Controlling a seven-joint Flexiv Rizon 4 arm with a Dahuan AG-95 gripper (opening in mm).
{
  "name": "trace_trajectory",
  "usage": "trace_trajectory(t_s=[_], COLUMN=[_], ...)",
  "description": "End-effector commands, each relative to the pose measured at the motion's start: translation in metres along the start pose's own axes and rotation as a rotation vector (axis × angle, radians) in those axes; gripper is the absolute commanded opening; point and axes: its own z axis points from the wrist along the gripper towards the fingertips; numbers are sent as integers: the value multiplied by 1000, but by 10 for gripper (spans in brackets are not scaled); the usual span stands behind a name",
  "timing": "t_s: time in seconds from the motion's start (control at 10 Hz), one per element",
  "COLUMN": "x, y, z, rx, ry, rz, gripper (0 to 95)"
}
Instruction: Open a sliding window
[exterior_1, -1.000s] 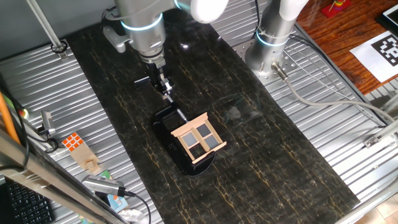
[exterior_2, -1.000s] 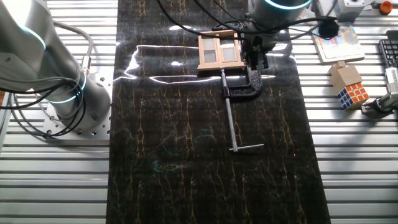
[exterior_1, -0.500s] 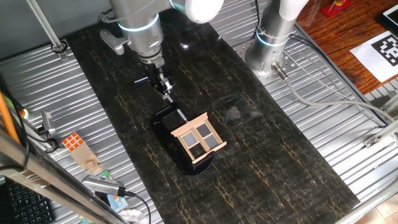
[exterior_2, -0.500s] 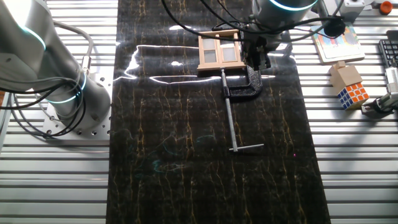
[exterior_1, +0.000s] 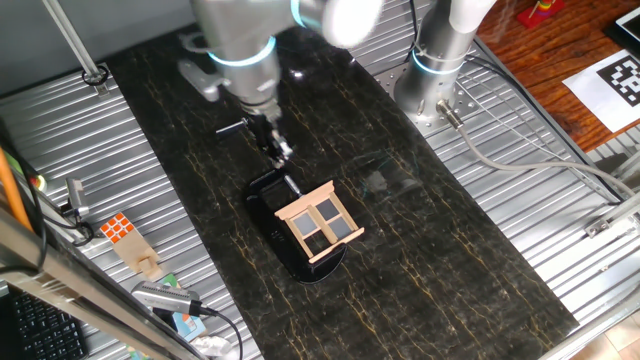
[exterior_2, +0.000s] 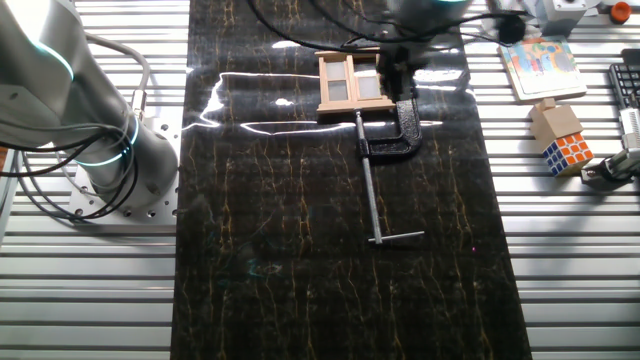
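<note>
The sliding window (exterior_1: 320, 222) has a light tan frame, cross bars and four dark panes, and stands in a black C-clamp (exterior_1: 268, 200) on the dark mat. In the other fixed view the window (exterior_2: 352, 84) is at the top centre. My gripper (exterior_1: 281, 148) hangs just behind the window, with its narrow fingers close together and nothing between them. In the other fixed view the gripper (exterior_2: 390, 78) is blurred and sits at the window's right edge, partly covering it. Whether it touches the frame cannot be told.
A black C-clamp (exterior_2: 402, 132) with a long screw rod (exterior_2: 370, 190) lies on the mat. An orange-and-white cube (exterior_1: 118, 228) sits on a wooden block; it also shows in the other view (exterior_2: 567, 150). A second arm's base (exterior_2: 110, 160) stands at one side.
My gripper has shifted sideways along the window's back, from beside the clamp to over the window's right edge. The window and the clamp have not visibly moved.
</note>
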Motion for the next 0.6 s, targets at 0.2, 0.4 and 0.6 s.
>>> trace_trajectory(t_s=[0.2, 0.4, 0.6], x=[9, 15, 16], y=[21, 36, 49], z=[24, 37, 48], rx=[-2, 1, 1], ry=[-10, -18, -21], rz=[16, 31, 46], gripper=[0, 0, 0])
